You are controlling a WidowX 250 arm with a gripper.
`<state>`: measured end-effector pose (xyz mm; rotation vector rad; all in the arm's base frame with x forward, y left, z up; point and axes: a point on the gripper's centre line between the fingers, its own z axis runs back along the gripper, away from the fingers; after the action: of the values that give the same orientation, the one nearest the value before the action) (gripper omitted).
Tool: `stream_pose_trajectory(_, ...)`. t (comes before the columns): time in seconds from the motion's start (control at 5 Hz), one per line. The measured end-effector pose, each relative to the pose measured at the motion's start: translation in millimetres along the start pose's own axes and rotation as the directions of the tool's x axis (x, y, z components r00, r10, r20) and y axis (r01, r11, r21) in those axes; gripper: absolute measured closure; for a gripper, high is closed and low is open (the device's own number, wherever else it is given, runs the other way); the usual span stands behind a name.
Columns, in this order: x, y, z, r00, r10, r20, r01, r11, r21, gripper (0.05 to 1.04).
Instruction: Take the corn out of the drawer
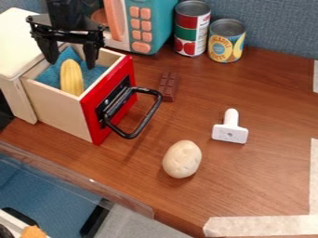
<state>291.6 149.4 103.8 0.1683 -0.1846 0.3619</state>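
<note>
Above the open wooden drawer (53, 109), a black gripper (69, 55) in hard, angular plastic, pointing down, with both fingers spread wide apart and nothing between them to call a grip. In line with that gap in the camera view, inside the drawer, the yellow corn (72, 79); how far below the fingertips, impossible to tell. Long axis nearly straight up and down in the view, with a very slight lean: rounded end toward the top, other end down by the near wooden side wall. Ridged lengthwise in rows, slim and smoothly tapered. Under and beside it, rumpled soft blue cloth (46, 78). On the glossy flat red front panel, a bent black bar handle (147, 122). Farther out, on grained brown wood (267, 97): a segmented chocolate bar (168, 86), a smooth, pale egg-shaped object (182, 159), and a white T-shaped piece (230, 133). Behind, two cylindrical cans (192, 28) and a boxy teal toy microwave (155, 23) with raised pink buttons.
</note>
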Motion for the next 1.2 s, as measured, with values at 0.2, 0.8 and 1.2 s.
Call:
stream_pose_trajectory(0.2,-1,4,-4,1.0,0.0,0.01,0.0,0.999,0.032,0.082)
stream_pose_trajectory(0.8,-12,-12,-27,0.997,0.058,0.054,-0.065,0.988,0.142,0.085)
stream_pose_trajectory(1.2,-7,-13,-35,0.991,0.115,0.071,-0.125,0.981,0.146,0.135)
